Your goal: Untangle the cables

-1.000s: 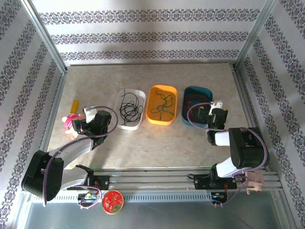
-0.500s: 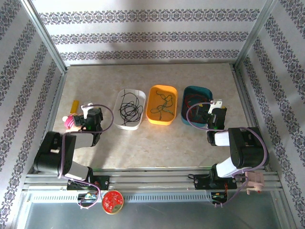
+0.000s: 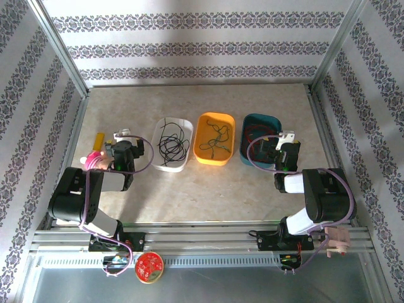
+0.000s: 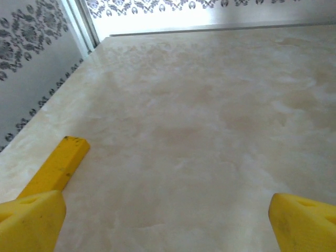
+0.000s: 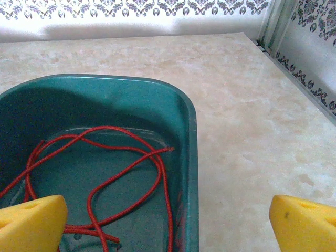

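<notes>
Left end effector [image 4: 168, 220] hangs wide and empty over bare counter [image 4: 210, 131], a yellow block [image 4: 58, 165] just ahead of its left fingertip. Right end effector [image 5: 168, 223], equally wide and empty, sits at the near end of the teal tray [image 5: 190, 157], with the red cable [image 5: 105, 178] coiled inside it just ahead. Between the two lie the white tray [image 3: 169, 166] with the black cable [image 3: 172, 142] and the orange tray [image 3: 213, 160] with the green cable [image 3: 216, 140].

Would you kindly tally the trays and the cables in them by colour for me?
White tray: 1
Orange tray: 1
Teal tray: 1
Black cable: 1
Green cable: 1
Red cable: 1
Total: 6
</notes>
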